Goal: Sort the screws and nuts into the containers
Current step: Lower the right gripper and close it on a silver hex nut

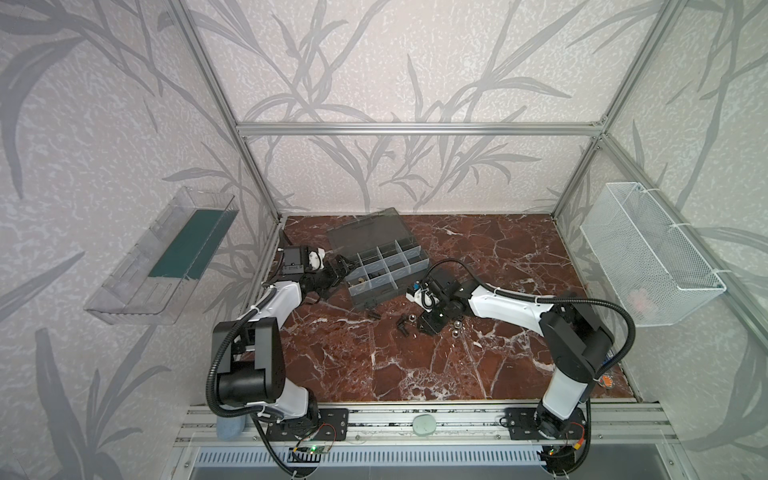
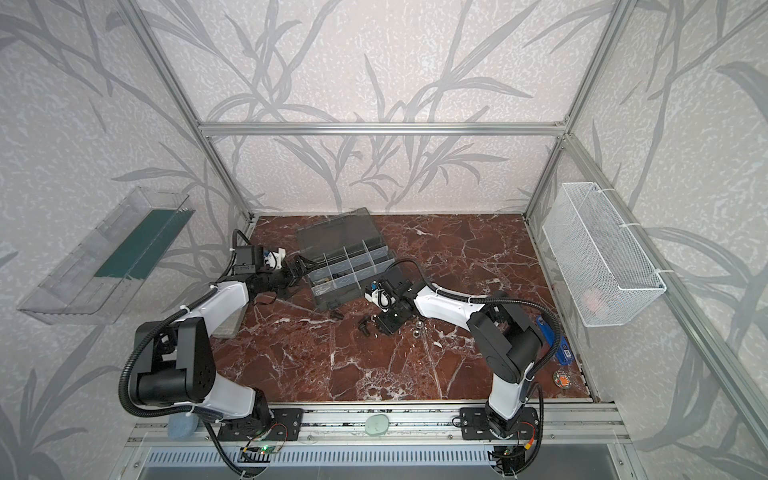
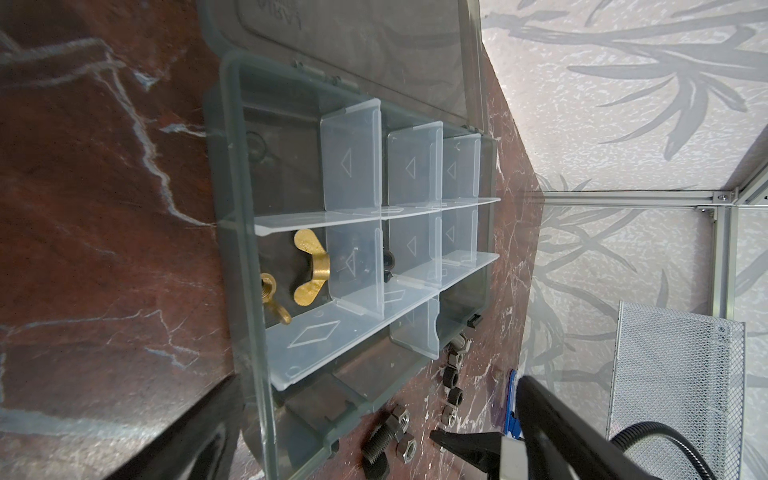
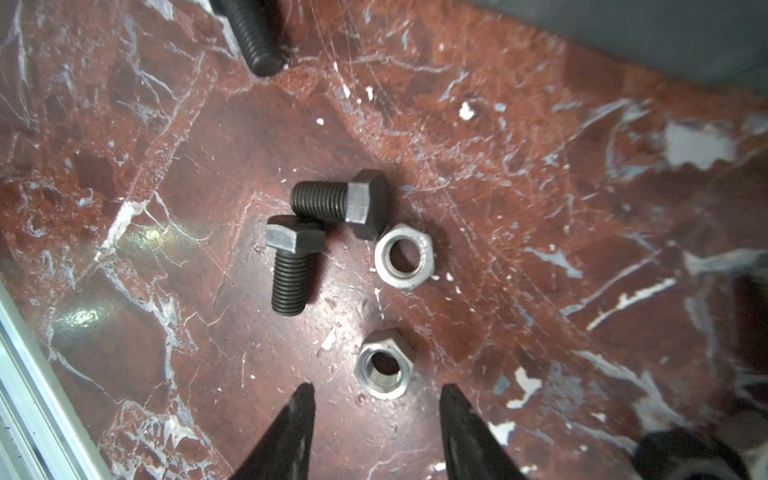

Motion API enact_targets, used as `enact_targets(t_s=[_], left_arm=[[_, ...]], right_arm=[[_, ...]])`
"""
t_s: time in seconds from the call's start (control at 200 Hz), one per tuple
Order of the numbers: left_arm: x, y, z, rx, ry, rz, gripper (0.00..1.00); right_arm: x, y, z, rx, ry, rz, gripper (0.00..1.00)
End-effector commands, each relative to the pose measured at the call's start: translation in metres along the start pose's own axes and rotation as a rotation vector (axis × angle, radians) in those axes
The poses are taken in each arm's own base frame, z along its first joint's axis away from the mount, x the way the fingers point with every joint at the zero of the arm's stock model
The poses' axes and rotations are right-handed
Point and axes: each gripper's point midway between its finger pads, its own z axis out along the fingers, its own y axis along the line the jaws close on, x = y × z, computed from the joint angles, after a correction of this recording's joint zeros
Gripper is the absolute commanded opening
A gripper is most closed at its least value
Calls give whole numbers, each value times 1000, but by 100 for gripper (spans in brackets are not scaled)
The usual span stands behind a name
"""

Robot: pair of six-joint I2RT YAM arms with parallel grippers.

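The dark grey organizer case [image 1: 388,286] [image 2: 332,297] lies open at the back left, its clear dividers forming the containers [image 3: 351,158]. One cell holds brass wing nuts [image 3: 309,266]. My left gripper [image 1: 343,266] [image 3: 380,378] is open wide at the case's left end, holding nothing. In the right wrist view two black screws [image 4: 345,203] [image 4: 291,266] and two silver nuts [image 4: 403,255] [image 4: 384,363] lie on the marble. My right gripper [image 1: 430,326] [image 4: 376,390] is open just short of the nearer nut, nothing between its fingers. More nuts [image 3: 453,378] lie beside the case.
A white wire mesh basket [image 1: 648,257] hangs on the right wall and a clear plastic tray [image 1: 162,257] on the left wall. A blue object [image 2: 557,345] lies by the right edge behind the right arm. Another black screw [image 1: 374,314] lies by the case's front.
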Motion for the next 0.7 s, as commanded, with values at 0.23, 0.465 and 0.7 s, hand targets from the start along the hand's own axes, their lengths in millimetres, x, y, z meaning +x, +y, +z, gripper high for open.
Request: enact_targets(t_s=[0.23,0.465,0.7], left_arm=[[-3,-6,2,13,0,9,99],[-5,-7,2,16,-1,11,99],[-5,-7,1,16,-3,10,100]], right_arm=[[1,0,11,36,51,-3,50],[3,-2,14,53,66,-10,48],[10,0,22,78,117,-49,44]])
